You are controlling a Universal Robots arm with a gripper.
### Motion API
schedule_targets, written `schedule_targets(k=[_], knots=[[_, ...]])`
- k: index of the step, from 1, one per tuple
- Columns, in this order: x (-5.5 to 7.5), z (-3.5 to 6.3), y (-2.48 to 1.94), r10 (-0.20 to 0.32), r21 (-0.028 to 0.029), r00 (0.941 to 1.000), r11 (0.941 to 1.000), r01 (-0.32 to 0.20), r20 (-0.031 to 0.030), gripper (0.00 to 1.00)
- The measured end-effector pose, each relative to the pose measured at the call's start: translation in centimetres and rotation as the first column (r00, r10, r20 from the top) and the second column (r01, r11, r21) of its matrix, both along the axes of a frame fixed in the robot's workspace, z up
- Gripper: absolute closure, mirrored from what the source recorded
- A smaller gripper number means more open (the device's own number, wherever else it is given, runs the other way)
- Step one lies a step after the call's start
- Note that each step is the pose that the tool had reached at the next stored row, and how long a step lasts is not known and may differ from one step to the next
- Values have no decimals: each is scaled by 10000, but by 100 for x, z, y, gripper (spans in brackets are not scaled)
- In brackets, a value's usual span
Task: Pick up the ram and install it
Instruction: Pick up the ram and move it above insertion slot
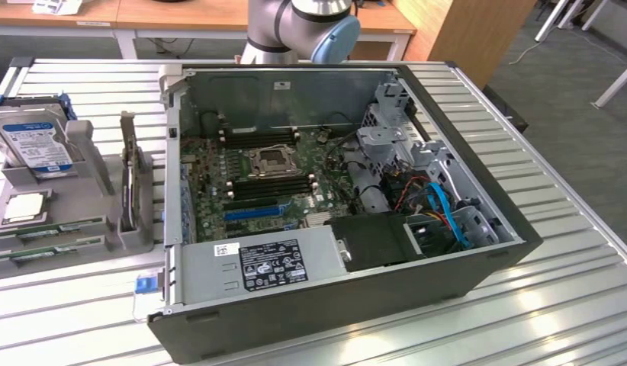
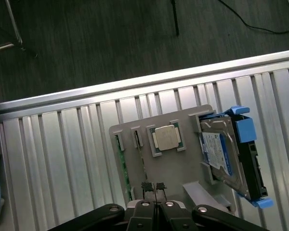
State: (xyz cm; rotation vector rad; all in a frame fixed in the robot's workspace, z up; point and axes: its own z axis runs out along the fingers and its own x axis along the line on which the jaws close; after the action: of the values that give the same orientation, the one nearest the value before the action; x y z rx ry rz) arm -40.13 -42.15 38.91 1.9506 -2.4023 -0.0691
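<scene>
Your hand is fully closed, gripping nothing, over the grey tray; the ram lies in it, exterior view's left.

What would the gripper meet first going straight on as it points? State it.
Probably the grey holder tray, close beside the ram slotted in it. The shut gripper points down at that spot, though depth is unclear.

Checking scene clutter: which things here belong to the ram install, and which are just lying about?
Job: ram in the gray holder, memory slots, shut fingers.
Lying about: hard drive, processor chip, power supply.
</scene>
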Motion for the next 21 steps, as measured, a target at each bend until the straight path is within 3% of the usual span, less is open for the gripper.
schedule_targets(k=[7, 13, 17, 21], knots=[[0, 0, 0, 55, 0, 10000, 10000, -55, 1, 90], [0, 0, 0, 842, 0, 9964, 9964, -842, 0, 90], [0, -1, 0, 1510, 0, 9885, 9885, -1510, 1, 90], [0, -2, 0, 2231, 0, 9748, 9748, -2231, 0, 90]])
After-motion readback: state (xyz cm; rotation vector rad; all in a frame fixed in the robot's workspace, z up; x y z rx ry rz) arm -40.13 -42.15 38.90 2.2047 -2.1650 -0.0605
